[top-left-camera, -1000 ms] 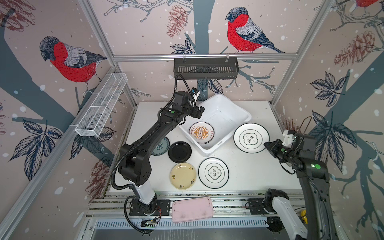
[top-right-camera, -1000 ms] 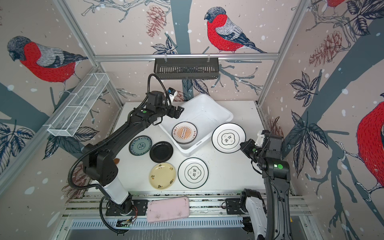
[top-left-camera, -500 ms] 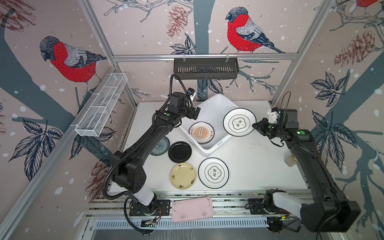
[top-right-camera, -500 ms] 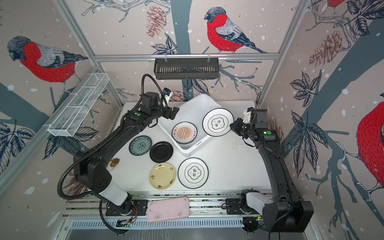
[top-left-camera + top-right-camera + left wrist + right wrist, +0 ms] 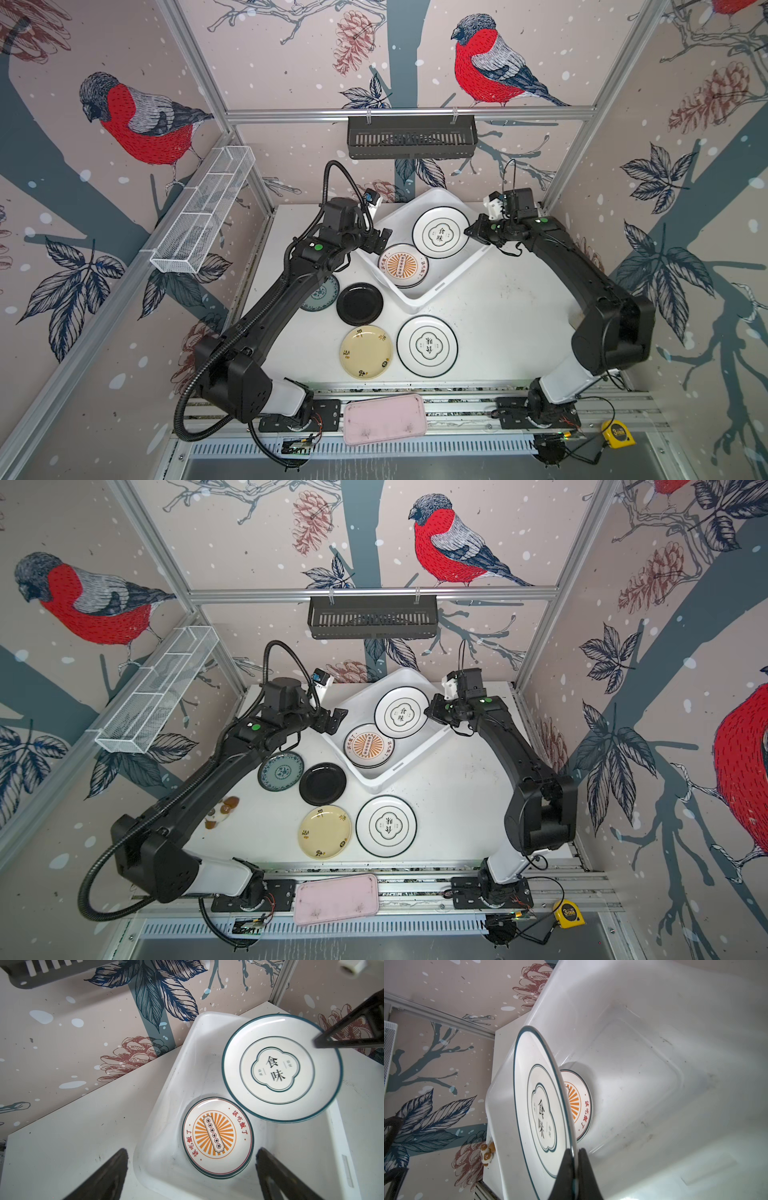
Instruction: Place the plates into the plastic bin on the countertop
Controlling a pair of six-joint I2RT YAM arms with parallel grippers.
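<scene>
The white plastic bin point(image 5: 453, 279) stands askew at the back of the countertop point(image 5: 498, 316). A sunburst plate point(image 5: 402, 266) point(image 5: 217, 1137) lies flat on its floor. My right gripper point(image 5: 468, 231) point(image 5: 574, 1152) is shut on the rim of a black-rimmed emblem plate point(image 5: 440, 232) point(image 5: 281, 1068) point(image 5: 542, 1109), held above the bin's far half. My left gripper point(image 5: 382, 241) point(image 5: 192, 1150) hangs open and empty over the bin's left rim. On the countertop lie a teal plate point(image 5: 280, 771), a black plate point(image 5: 359, 303), a pale yellow plate point(image 5: 365, 352) and another emblem plate point(image 5: 427, 345).
A pink tray point(image 5: 384, 419) rests on the front rails. A black slotted basket point(image 5: 411, 136) hangs on the back wall and a wire shelf point(image 5: 203, 208) on the left wall. A small brown toy point(image 5: 220, 812) sits beside the left arm. A yellow tape measure point(image 5: 618, 433) lies front right.
My right arm has carried the emblem plate from the table's right side to above the bin. My left gripper has drawn back a little from the bin, still open.
</scene>
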